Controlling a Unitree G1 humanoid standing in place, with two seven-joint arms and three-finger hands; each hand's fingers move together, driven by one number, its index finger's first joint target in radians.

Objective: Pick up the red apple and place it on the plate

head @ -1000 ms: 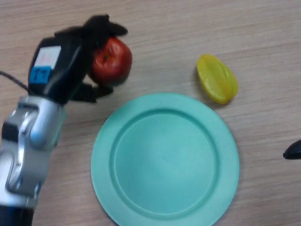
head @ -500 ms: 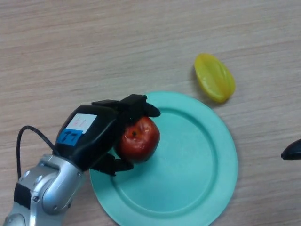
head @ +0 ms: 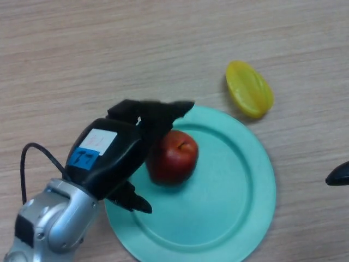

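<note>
Wood-grain laminate table [head: 82, 43], pale beige with fine horizontal streaks, matte; on it a round teal plate [head: 240, 180], smooth plastic look, raised rim and shallow flat well; red apple [head: 174, 156] sits inside the plate on its left part, resting on the well near the rim; apple is rounded, glossy, deep red with a darker dimple at the top and a soft highlight on its right shoulder, shadow pooled under it; left hand [head: 117, 153] comes in from the lower left, black glossy shell with a white and blue label on its back, silver metal wrist behind it; its fingers [head: 169, 109] are spread apart and straight above the apple, thumb [head: 133, 203] pointing out below it over the plate's rim, not clamped on the fruit; whether the palm touches the apple's left side cannot be told; yellow oval fruit [head: 249, 89], waxy and smooth, lies just beyond the plate's upper right rim; right hand [head: 339, 176] shows only as a black tip at the right edge, finger state cannot tell.
</note>
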